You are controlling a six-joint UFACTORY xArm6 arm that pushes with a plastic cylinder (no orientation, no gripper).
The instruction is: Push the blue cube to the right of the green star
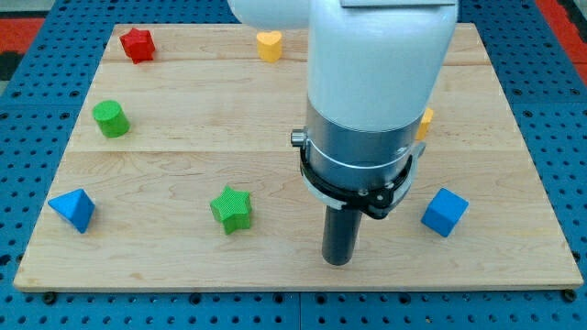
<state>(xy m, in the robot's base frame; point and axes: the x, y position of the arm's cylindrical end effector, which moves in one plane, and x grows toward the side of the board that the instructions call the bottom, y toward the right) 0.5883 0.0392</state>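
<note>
— Pale wooden board on a blue pegboard bench. Anything to report on grip?

— No jaws to open or close; just a straight dark rod, its tip down on the wood near the view's bottom edge, holding nothing.

— And the task's pieces?

— Small blue cube to the view's right of the tip, near but apart. Green star-shaped block to the tip's left, about level with the cube. Tip sitting between the two.

— So already on the star's right?

— Loosely yes, though well apart from it. Probably needs a swing round to the cube's far side, then a leftward push toward the star.

— Others?

— Blue triangular block, green cylinder, red star, yellow heart, all well clear. Orange block mostly hidden behind the arm; shape unclear.
</note>
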